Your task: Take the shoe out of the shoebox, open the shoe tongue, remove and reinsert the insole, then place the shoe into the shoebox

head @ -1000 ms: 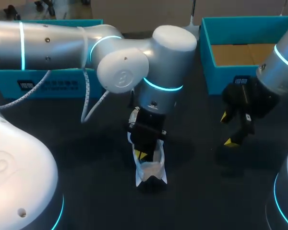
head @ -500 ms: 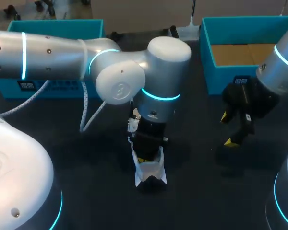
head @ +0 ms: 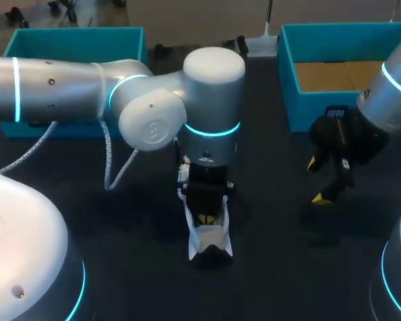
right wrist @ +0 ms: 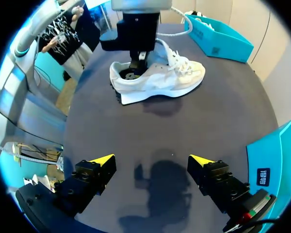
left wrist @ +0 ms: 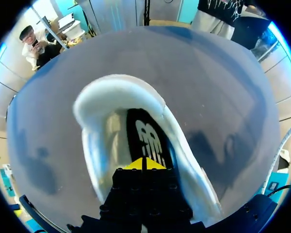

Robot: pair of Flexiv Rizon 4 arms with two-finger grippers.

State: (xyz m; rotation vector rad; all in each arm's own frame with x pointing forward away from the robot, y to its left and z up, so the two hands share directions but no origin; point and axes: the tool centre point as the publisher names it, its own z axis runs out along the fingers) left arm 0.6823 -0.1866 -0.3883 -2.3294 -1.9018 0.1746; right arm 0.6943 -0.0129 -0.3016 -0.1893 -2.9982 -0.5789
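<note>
Left arm [head: 154, 114] shifted leftward; left fingers [left wrist: 134, 165] clenched inside shoe [head: 210, 235]; right fingers [right wrist: 103, 159] spread, empty.

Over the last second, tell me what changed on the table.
My left arm swung its elbow toward the head view's left and now stands more upright over the shoe. The left gripper kept its shut tips in the shoe's heel opening. Nothing was picked up or let go. The shoe and the open right gripper stayed put.

Silver rounded arms [head: 67, 100] carry glowing cyan rings [head: 211, 130], small screws [head: 51, 82], a white cable [head: 107, 167] and black yellow-tipped jaws.
</note>
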